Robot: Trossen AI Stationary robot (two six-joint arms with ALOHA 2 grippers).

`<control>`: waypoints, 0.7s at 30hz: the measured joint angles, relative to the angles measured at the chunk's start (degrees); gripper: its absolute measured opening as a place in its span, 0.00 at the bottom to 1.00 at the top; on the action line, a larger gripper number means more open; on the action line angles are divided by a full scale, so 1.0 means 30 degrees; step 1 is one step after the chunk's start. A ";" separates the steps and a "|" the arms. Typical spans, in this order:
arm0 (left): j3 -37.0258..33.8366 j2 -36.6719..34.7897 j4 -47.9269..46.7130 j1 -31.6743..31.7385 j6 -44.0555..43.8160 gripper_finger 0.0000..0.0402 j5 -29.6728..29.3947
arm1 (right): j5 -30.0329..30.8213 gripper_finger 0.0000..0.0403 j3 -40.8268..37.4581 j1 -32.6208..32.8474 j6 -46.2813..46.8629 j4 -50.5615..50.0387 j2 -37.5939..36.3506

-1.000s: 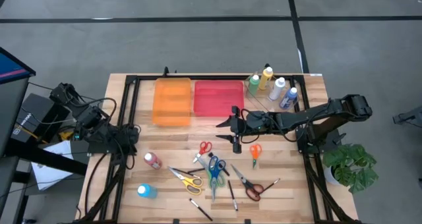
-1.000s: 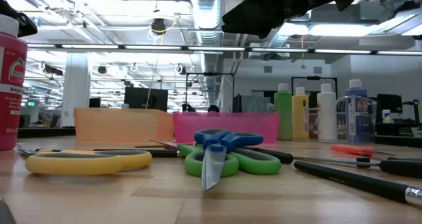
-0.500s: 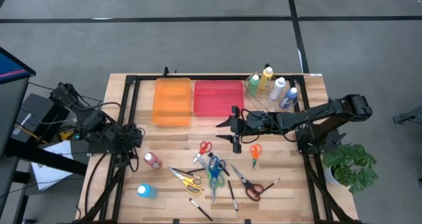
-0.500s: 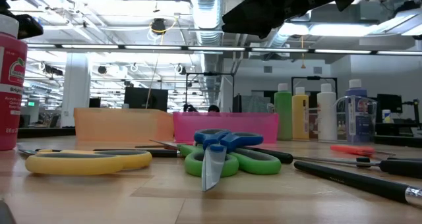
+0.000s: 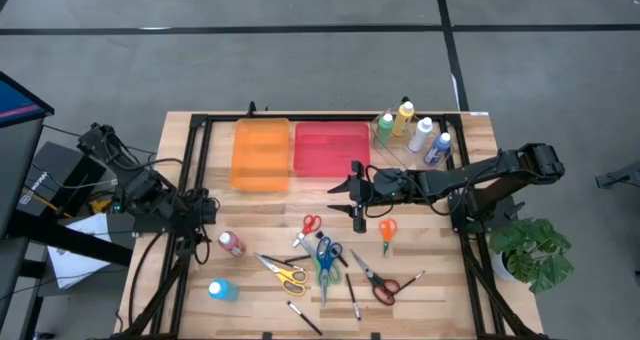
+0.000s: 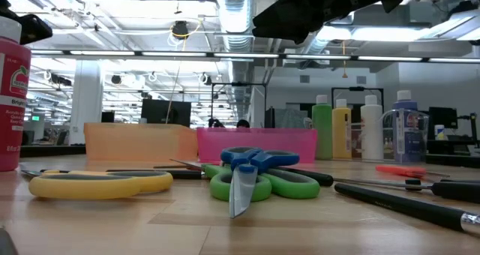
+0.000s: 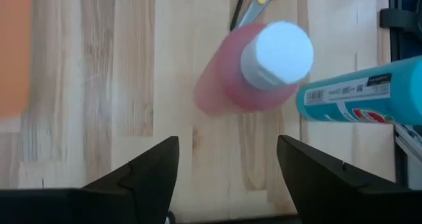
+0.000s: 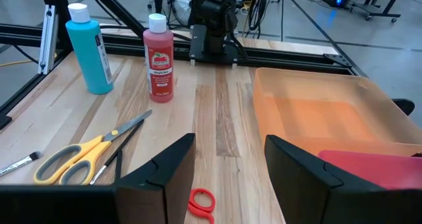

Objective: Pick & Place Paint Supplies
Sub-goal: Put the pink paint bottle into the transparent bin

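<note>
Where the left gripper (image 7: pixel 224 178) hangs at the table's left side, its jaws stand well apart and hold nothing; the red bottle (image 7: pixel 254 69) stands upright just beyond the fingers (image 7: pixel 142 171), free of them, white cap up.

- Blue bottle (image 5: pixel 222 291): upright near the table's (image 5: pixel 440 290) front left corner, just beside the red bottle in the left wrist view.
- Right gripper (image 5: pixel 350 194): over the table's middle, just in front of the red bin (image 5: pixel 331 148); jaws parted, nothing between them.
- Orange bin (image 5: pixel 261 154): at the back, touching the red bin's left side.
- Green (image 5: pixel 385 128), yellow (image 5: pixel 403 116), white (image 5: pixel 421 133) and dark-blue bottles (image 5: pixel 437 148): upright in a group at the back right corner.
- Red scissors (image 5: pixel 309 226): small, in front of the right gripper.
- Orange scissors (image 5: pixel 386 230): small, to the right of the red pair.
- Yellow scissors (image 5: pixel 283 271): front centre-left.
- Blue scissors (image 5: pixel 325 250) and green scissors (image 5: pixel 322 272): overlapping, mid-front; in the low view the blue pair lies on top of the green.
- Dark-red scissors (image 5: pixel 378 285): front right.
- Brushes (image 5: pixel 352 298): several thin dark ones scattered among the scissors at the front.
- Plant (image 5: pixel 531 250): beside the table's right edge.
</note>
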 joint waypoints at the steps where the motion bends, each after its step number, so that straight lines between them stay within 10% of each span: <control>1: -0.0257 -0.0034 0.0131 -0.0130 -0.0048 0.63 -0.0097 | 0.0000 0.45 0.0000 0.0000 0.0004 0.0000 0.0000; 21: -0.4077 0.0025 0.2711 -0.0439 -0.2038 0.61 0.0977 | 0.0000 0.45 0.0000 0.0015 0.0004 0.0000 0.0000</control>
